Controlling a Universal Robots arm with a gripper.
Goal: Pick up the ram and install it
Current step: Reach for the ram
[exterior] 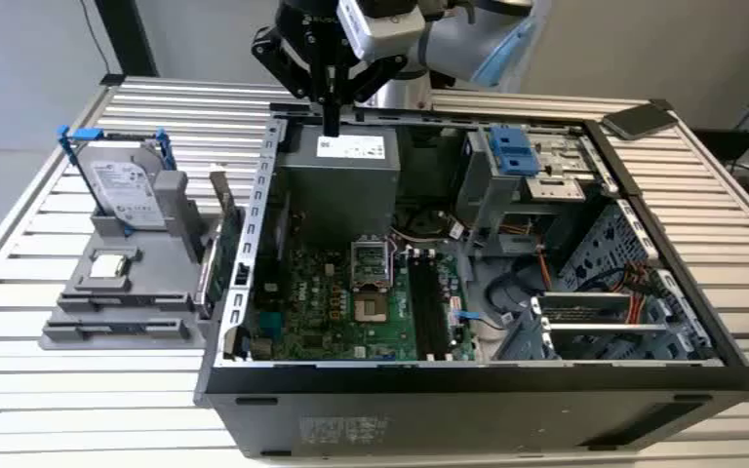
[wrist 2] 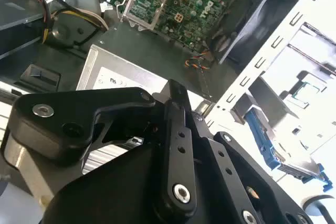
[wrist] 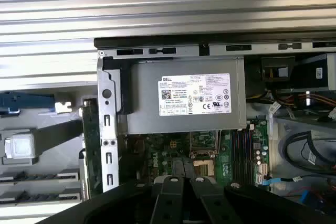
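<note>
Slatted table (exterior: 36,429) bears the open case (exterior: 479,405), a gray fixture (exterior: 121,292) just beside it on the exterior view's left. Above the power supply (exterior: 342,180) hangs the gripper (exterior: 332,125), fingers (wrist: 169,198) drawn narrow, seemingly gripping nothing. Where the ram lies I cannot tell.

**A:** What does the arm (exterior: 459,54) look like?
**B:** It's a rounded, pale grey tube with a light blue cap (exterior: 511,44) at the joint.
**A:** And the gripper (exterior: 332,127)?
**B:** Matte black all over, with angular linkage bars tapering to slim fingers (wrist 2: 176,140). In the second wrist view, silver screw heads (wrist 2: 181,193) dot the links, and a pale metal block (wrist 2: 18,163) sits beside them.
</note>
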